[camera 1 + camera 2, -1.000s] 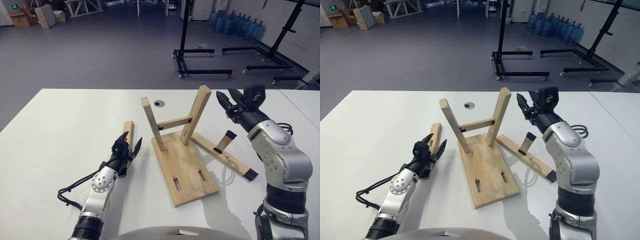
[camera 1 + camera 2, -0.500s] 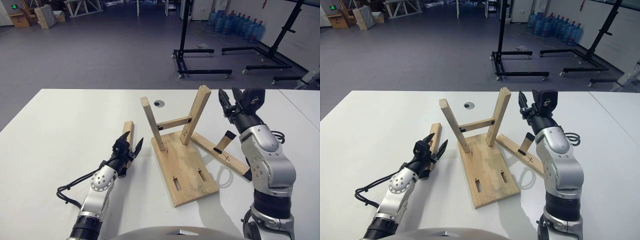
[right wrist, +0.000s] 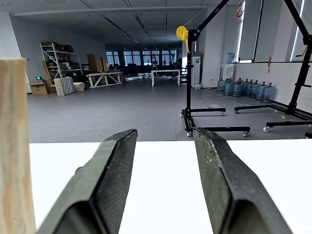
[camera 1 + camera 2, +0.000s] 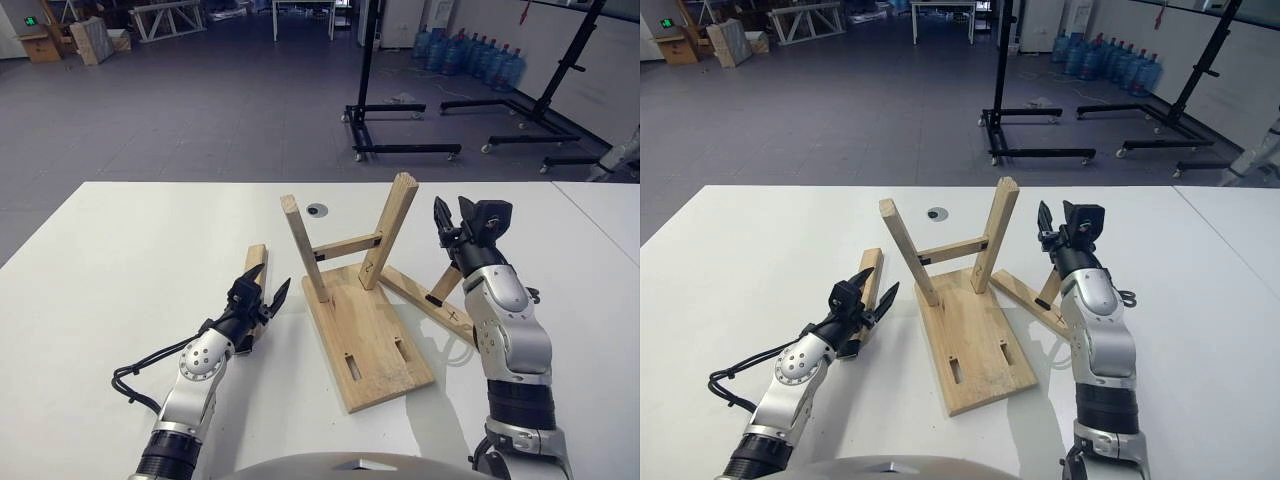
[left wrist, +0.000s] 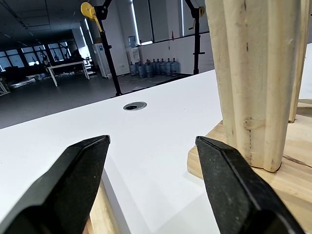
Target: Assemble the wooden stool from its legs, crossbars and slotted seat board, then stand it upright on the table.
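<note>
We see the pale wooden slotted seat board [image 4: 375, 340] lying flat, two braced legs [image 4: 307, 252] upright at its twelve o'clock; left gripper [image 4: 267, 280] and right gripper [image 4: 449, 204] released.

This is looking like a big workshop or lab hall. Beyond the white table [image 4: 100, 250], bare grey floor [image 4: 200, 100] is stretching far back. Black wheeled frames [image 4: 405, 147] are standing just behind the table, blue water jugs [image 4: 470, 50] are clustering farther behind those (against a pale wall), and crates and boxes [image 4: 95, 30] are sitting far beyond the table's left end, near storage shelving [image 3: 56, 53].
</note>
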Controlling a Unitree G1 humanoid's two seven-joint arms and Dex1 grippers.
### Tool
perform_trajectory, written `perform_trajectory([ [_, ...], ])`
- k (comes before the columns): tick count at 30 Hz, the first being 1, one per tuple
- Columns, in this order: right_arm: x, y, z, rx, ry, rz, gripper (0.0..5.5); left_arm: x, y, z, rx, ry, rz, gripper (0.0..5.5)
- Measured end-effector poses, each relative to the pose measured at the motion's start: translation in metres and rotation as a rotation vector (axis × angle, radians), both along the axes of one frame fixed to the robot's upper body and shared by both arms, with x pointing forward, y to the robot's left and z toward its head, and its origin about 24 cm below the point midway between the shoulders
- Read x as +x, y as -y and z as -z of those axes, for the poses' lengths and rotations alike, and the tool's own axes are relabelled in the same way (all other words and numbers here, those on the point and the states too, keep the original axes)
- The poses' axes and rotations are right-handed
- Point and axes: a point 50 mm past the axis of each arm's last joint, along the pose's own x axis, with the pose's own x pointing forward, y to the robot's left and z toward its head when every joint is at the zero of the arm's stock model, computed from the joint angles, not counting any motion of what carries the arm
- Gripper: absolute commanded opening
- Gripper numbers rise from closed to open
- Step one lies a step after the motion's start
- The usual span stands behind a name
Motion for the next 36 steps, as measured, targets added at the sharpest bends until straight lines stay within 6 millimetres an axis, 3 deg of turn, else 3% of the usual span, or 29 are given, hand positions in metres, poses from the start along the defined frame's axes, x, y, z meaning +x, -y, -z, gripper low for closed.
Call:
perform_trajectory([
  [7, -0.009, 0.012, -0.019, 0.089, -0.018, -0.004, 2.12, -0.001, 0.000, 0.000, -0.009, 0.000, -0.016, 3.20],
  [9, -0.011, 0.020, -0.045, 0.074, 0.066, -0.012, 2.12, -0.004, -0.002, 0.004, -0.010, -0.014, -0.032, 3.20],
  [11, -0.014, 0.029, -0.085, 0.042, 0.219, -0.030, 2.12, -0.007, -0.001, 0.006, -0.017, -0.024, -0.047, 3.20],
  [12, -0.015, 0.034, -0.087, 0.039, 0.228, -0.031, 2.12, -0.007, -0.001, 0.006, -0.020, -0.023, -0.049, 3.20],
  [14, -0.019, 0.064, -0.074, 0.015, 0.166, -0.007, 2.12, -0.008, 0.000, 0.006, -0.030, -0.021, -0.061, 3.20],
  [16, -0.033, 0.095, -0.039, 0.017, 0.006, -0.023, 2.43, -0.012, 0.001, 0.008, -0.041, -0.029, -0.075, 3.20],
  [19, -0.063, 0.119, 0.006, 0.079, -0.226, -0.130, 3.01, -0.013, 0.003, 0.004, -0.071, -0.011, -0.076, 3.20],
  [21, -0.078, 0.121, 0.017, 0.106, -0.325, -0.258, 3.33, -0.014, 0.006, 0.002, -0.100, -0.003, -0.078, 3.20],
  [24, -0.083, 0.115, 0.018, 0.089, -0.428, -0.460, 3.92, -0.014, 0.007, 0.001, -0.115, 0.001, -0.079, 3.20],
  [29, -0.084, 0.111, 0.025, 0.049, -0.554, -0.599, 3.92, -0.013, 0.006, 0.002, -0.106, 0.000, -0.079, 3.20],
  [36, -0.094, 0.109, 0.073, -0.059, -0.696, -0.629, 3.92, -0.011, 0.012, 0.000, -0.121, 0.000, -0.015, 3.20],
])
